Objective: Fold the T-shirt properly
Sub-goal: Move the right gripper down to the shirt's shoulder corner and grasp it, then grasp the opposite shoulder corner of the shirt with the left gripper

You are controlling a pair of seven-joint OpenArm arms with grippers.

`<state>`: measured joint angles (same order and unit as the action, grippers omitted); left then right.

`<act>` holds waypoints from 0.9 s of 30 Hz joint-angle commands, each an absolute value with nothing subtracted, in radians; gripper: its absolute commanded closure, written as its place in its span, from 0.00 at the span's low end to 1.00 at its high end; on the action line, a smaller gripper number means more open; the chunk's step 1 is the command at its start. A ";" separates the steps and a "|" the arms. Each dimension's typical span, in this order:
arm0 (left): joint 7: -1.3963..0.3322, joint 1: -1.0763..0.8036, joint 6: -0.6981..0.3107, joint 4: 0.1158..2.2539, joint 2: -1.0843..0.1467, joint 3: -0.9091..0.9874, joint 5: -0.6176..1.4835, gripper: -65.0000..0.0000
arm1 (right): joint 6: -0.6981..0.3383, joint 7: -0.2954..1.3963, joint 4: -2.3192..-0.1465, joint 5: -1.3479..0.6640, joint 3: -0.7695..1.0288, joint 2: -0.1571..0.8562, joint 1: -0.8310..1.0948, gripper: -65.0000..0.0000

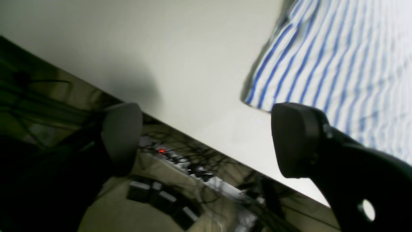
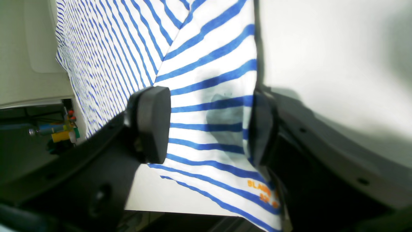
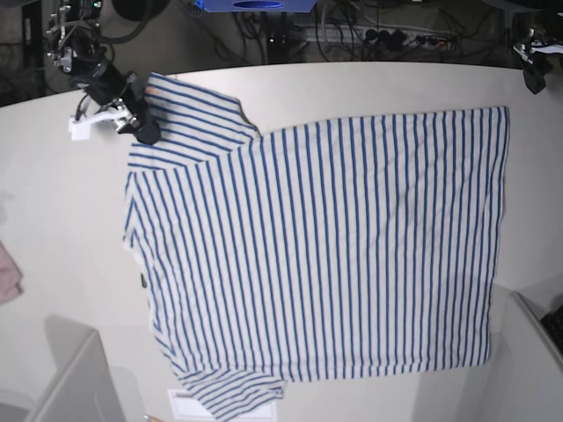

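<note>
The T-shirt, white with thin blue stripes, lies spread flat on the white table, with a small dark tag at its neckline on the left. My right gripper is at the shirt's far-left sleeve. In the right wrist view it is open, with the sleeve between the fingers and one finger at the sleeve's edge. My left gripper is open and empty over the table's edge, next to the shirt's hem corner. In the base view it is at the far right.
A pink cloth lies at the left edge. Grey bins stand at the front left and front right. Cables and a power strip lie beyond the far table edge. A white bracket is on my right gripper.
</note>
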<state>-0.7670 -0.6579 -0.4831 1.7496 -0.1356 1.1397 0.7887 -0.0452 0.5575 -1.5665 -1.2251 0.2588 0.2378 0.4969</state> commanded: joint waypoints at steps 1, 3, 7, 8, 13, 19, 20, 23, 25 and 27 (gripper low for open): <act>-0.771 -0.645 -0.510 1.759 -0.142 1.145 0.777 0.07 | 0.004 0.595 -1.554 -1.182 0.254 0.245 0.512 0.61; -0.786 -0.610 -0.547 1.739 -0.128 1.145 0.740 0.07 | 0.004 0.596 -1.554 -1.182 0.252 0.246 0.510 0.82; -0.799 -0.570 -0.561 1.690 -0.124 1.145 0.734 0.07 | 0.004 0.601 -1.554 -1.182 0.255 0.248 0.510 1.00; -0.808 -0.561 -0.561 1.682 -0.127 1.144 0.737 0.07 | 0.005 0.601 -1.554 -1.182 0.254 0.251 0.510 1.00; -0.823 -0.516 -0.562 1.647 -0.128 1.107 0.731 0.07 | 0.005 0.602 -1.554 -1.182 0.252 0.252 0.510 1.00; -0.823 -0.460 -0.562 1.567 -0.147 1.046 0.731 0.07 | 0.005 0.602 -1.554 -1.182 0.259 0.252 0.510 1.00; -0.823 -0.453 -0.562 1.558 -0.154 1.035 0.731 0.07 | 0.005 0.601 -1.554 -1.182 0.259 0.252 0.510 1.00; -0.823 -0.427 -0.562 1.517 -0.159 1.020 0.731 0.07 | 0.005 0.601 -1.554 -1.182 0.260 0.252 0.510 1.00; -0.823 -0.407 -0.562 1.489 -0.159 1.018 0.731 0.07 | 0.005 0.601 -1.554 -1.182 0.260 0.252 0.510 1.00; -0.823 -0.384 -0.562 1.461 -0.159 1.018 0.731 0.07 | 0.005 0.601 -1.554 -1.182 0.260 0.252 0.510 1.00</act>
